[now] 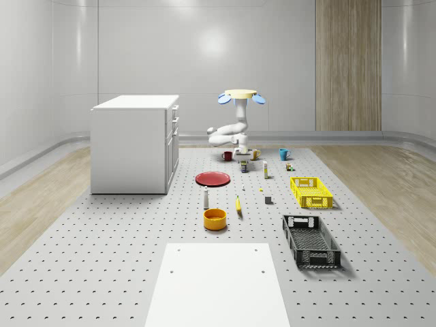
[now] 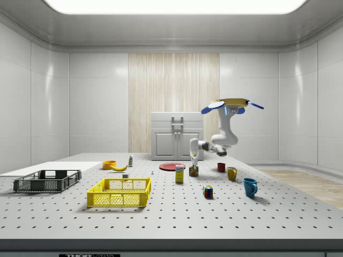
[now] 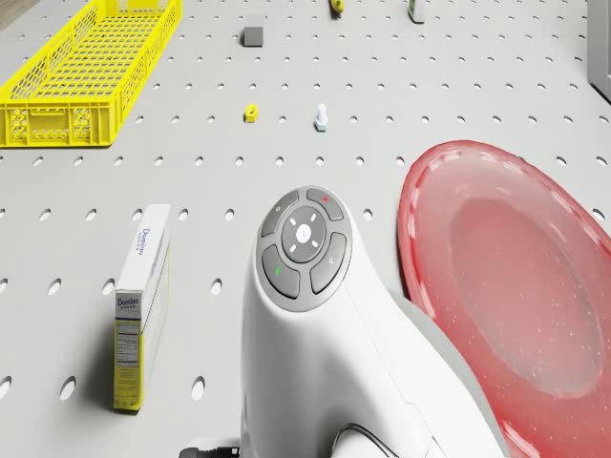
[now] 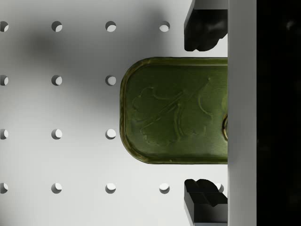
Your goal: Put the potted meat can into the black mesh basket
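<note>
The potted meat can (image 1: 244,165) stands on the perforated floor between the mugs and the red plate. In the wrist view its olive-green embossed lid (image 4: 174,110) lies straight below my gripper (image 4: 204,110). The gripper is open: one dark fingertip (image 4: 204,30) sits off each long side of the can, with a small gap on both sides. In the side view the gripper (image 2: 193,159) hangs just above the can (image 2: 193,171). The drone (image 1: 242,95) hovers over this spot, its arm bent downward. The black mesh basket (image 1: 311,240) lies much nearer the whole-scene camera, toward that view's right.
A yellow basket (image 1: 311,192) lies between the can and the black basket. A red plate (image 3: 516,286) and a sugar box (image 3: 141,305) flank the arm. Red (image 1: 227,156), yellow (image 1: 255,154) and blue (image 1: 284,154) mugs stand behind. A white cabinet (image 1: 135,143) stands left.
</note>
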You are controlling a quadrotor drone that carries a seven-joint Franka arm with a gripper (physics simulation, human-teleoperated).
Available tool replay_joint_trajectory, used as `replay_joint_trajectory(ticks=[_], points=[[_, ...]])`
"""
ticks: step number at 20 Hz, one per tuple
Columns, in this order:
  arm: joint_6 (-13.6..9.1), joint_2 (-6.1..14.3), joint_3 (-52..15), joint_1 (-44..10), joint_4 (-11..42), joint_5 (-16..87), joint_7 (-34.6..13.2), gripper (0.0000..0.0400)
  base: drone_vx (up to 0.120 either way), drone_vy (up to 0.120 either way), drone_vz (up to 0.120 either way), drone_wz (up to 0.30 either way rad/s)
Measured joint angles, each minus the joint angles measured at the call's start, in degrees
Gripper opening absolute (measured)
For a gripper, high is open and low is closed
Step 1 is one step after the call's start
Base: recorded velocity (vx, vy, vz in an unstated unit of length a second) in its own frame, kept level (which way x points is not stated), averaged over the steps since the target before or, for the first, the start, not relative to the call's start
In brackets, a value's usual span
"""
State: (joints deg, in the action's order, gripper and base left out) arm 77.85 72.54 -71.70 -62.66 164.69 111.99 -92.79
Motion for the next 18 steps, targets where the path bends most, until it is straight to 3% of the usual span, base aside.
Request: replay_joint_trajectory(ticks=[8,12,18], points=[[2.5,1.5,1.7,-1.4,-1.6,1.4,-0.2,0.04,0.0,0.0,0.0,0.0],[3.2,2.1,1.7,-1.9,-2.0,1.3,-0.4,0.0315,0.0,0.0,0.0,0.0],[3.9,2.9,1.5,-2.5,-2.2,1.2,-1.2,0.0294,0.0,0.0,0.0,0.0]])
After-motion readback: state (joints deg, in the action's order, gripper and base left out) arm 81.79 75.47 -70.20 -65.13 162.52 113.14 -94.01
